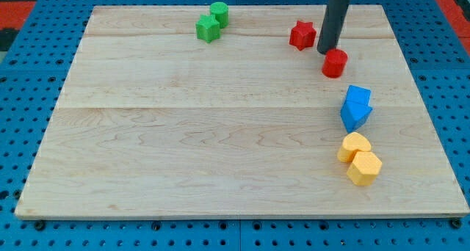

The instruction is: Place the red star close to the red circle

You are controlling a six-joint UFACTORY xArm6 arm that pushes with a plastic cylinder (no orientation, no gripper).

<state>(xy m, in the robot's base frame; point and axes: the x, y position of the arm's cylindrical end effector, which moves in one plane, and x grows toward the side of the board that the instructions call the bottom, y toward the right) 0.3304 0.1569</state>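
Note:
The red star lies near the view's top, right of centre, on the wooden board. The red circle lies a little below and to the right of it. My tip stands between the two, just right of the star and touching or nearly touching the circle's upper left edge. The dark rod rises from there out of the view's top.
A green circle and a green star-like block sit together at the top, left of centre. Two blue blocks sit at the right. A yellow heart and a yellow hexagon lie below them.

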